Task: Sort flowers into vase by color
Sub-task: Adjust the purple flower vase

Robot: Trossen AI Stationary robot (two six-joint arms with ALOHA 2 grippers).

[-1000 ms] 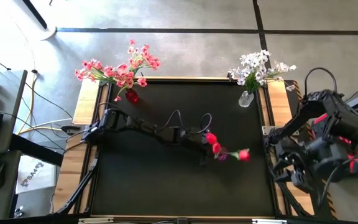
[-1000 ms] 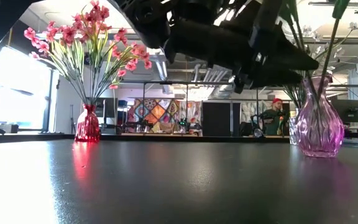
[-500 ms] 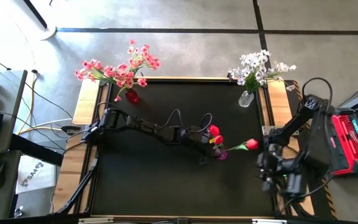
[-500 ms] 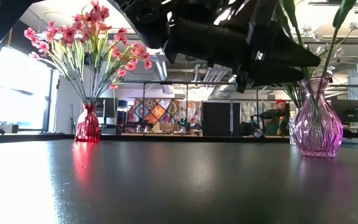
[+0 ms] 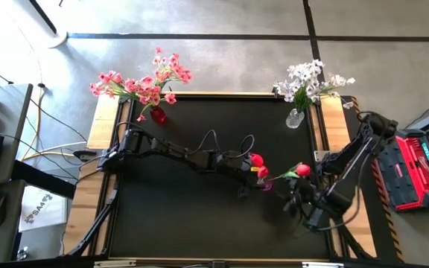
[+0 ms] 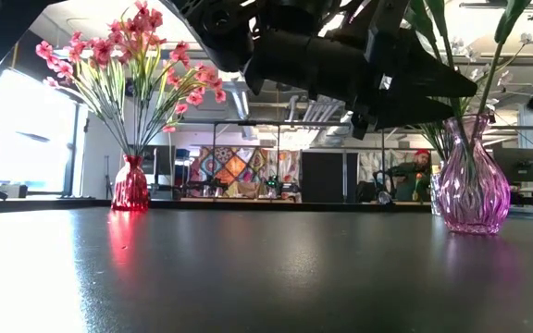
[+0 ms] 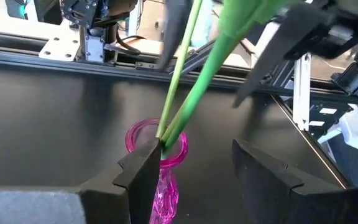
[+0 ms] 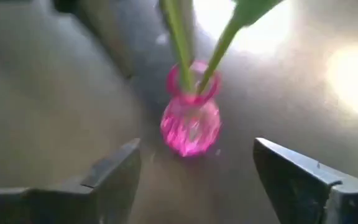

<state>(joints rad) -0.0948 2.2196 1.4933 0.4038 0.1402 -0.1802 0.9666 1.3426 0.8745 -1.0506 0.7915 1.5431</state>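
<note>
The right tool [image 5: 298, 202] has swung in from the right edge of the worktop [image 5: 162, 216] and now sits, fingers spread wide and empty, just right of the pink vase [image 8: 190, 124] at mid-worktop. That vase holds the red tulips [image 5: 257, 159]. The left tool [image 7: 194, 171] hangs over it, fingers apart, one touching the rim, so sorting looks nearly finished

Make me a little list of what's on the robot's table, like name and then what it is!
Pink vase: mid-table, holds red tulips
Red vase: back left corner, pink blossoms
Clear vase: back right corner, white blossoms
Left gripper: open, fingers either side of the pink vase's neck
Right gripper: open, facing the pink vase
</note>
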